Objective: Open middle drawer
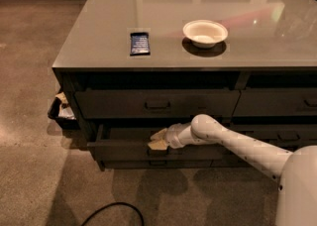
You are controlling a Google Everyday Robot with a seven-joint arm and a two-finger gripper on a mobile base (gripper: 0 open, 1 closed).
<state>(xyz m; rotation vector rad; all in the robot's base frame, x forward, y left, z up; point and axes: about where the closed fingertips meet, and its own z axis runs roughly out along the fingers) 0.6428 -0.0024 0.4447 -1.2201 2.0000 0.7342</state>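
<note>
The middle drawer [124,149] is the dark, wide drawer in the left stack of the counter. It stands pulled out a little, with a strip of its inside showing behind the front. My gripper [158,140] is at the centre of the drawer's front edge, just above the handle. My white arm [233,143] reaches in from the lower right. The taller-fronted drawer [157,104] above is shut, and so is the slim drawer [157,162] below.
A white bowl [205,32] and a dark blue flat packet [139,43] lie on the grey countertop [99,46]. More drawers [277,102] are to the right. A black bin [62,112] with scraps stands at the counter's left. A black cable [114,210] lies on the floor.
</note>
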